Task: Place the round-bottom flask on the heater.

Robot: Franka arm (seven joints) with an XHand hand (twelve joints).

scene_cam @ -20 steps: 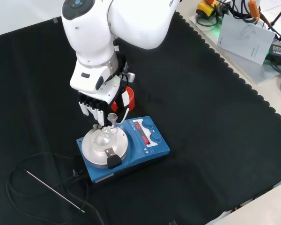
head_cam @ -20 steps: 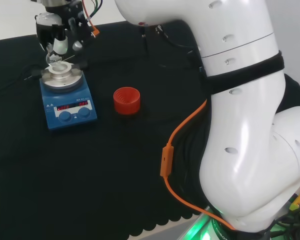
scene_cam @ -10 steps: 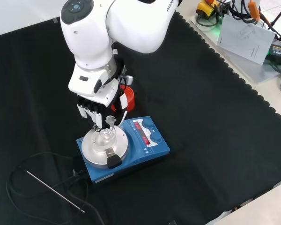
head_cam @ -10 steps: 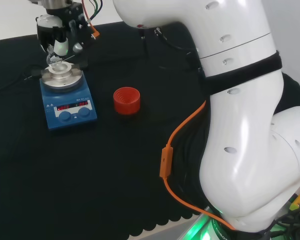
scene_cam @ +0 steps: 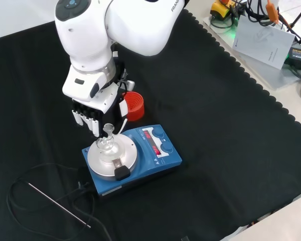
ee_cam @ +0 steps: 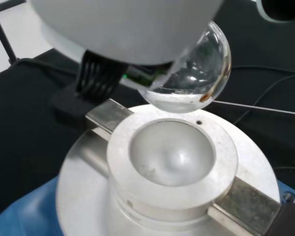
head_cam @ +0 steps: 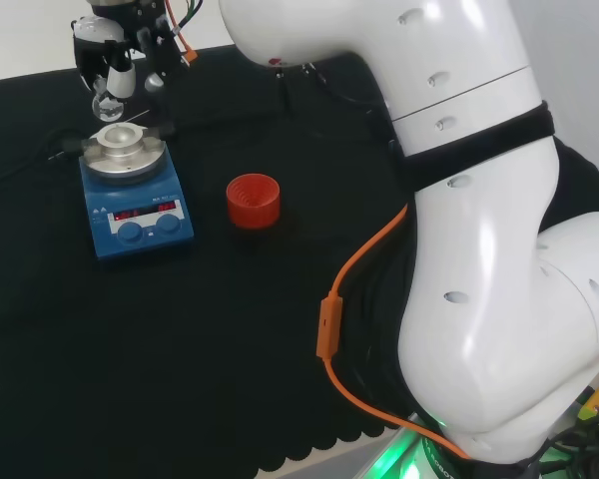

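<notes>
Front view, from left to right: a thin metal rod point(scene_cam: 57, 203) lies on the black cloth. Next is the hand point(scene_cam: 90, 108), its fingers curled round the neck of the round-bottom flask point(scene_cam: 106, 143). The flask hangs just above the heater point(scene_cam: 140, 155), not yet in it. In the wrist view the glass ball point(ee_cam: 194, 73) sits a bit off to one side of the round silver cup point(ee_cam: 172, 152). To do this step well, I think the hand should slide the ball right over the cup, keep the neck straight up, and go down slowly. A red ribbed ring point(scene_cam: 134, 105) stands behind the heater.
</notes>
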